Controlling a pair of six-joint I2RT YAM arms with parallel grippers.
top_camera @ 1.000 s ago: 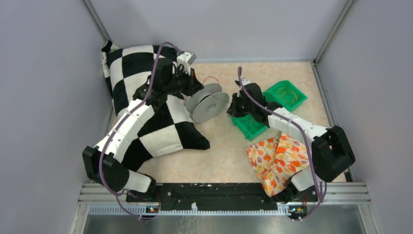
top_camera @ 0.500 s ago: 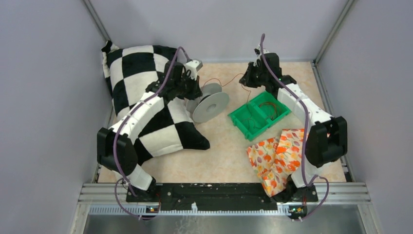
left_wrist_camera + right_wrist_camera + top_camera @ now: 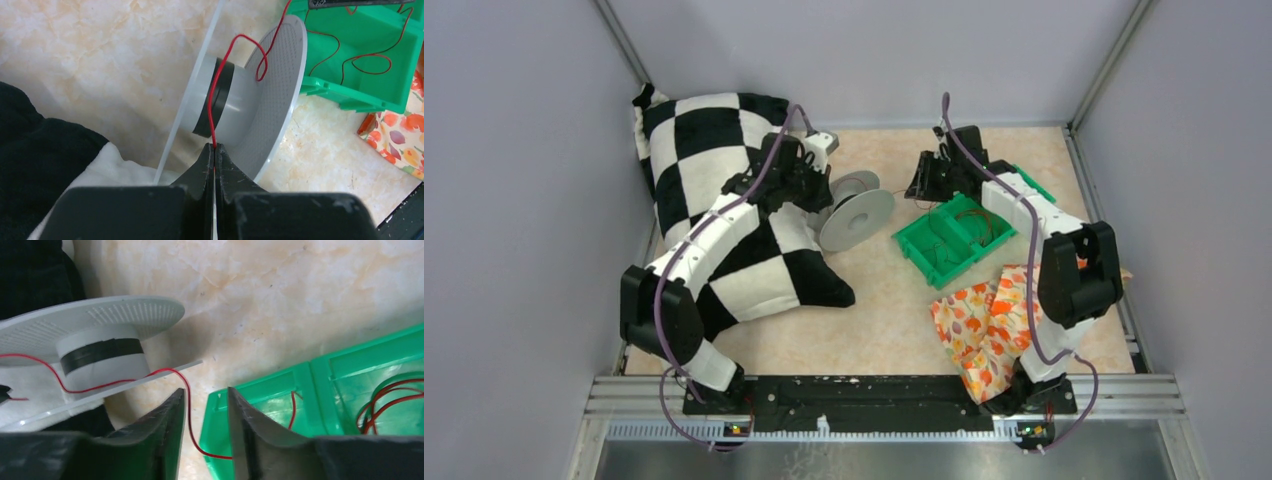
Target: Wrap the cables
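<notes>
A thin red cable [image 3: 216, 102] runs from my left gripper [image 3: 214, 148] over the grey hub of a white spool [image 3: 280, 95], loops, and goes on into the green bin [image 3: 360, 55]. The left gripper is shut on this cable just below the hub. In the top view the left gripper [image 3: 821, 188] sits at the spool's [image 3: 859, 215] left side. My right gripper [image 3: 205, 405] is open; the cable [image 3: 189, 390] passes loosely between its fingers toward the bin [image 3: 260, 390]. More red cable loops [image 3: 385, 407] lie in the bin's other compartment. In the top view the right gripper [image 3: 924, 182] hovers behind the bin [image 3: 916, 245].
A black-and-white checkered pillow [image 3: 694, 150] lies under the left arm at the left. A floral cloth [image 3: 984, 325] lies in front of the bin on the right. Grey walls enclose the table on three sides.
My right gripper swung from beside the spool to the back of the table, then came a little forward and left. My left gripper moved down, still on the cable.
</notes>
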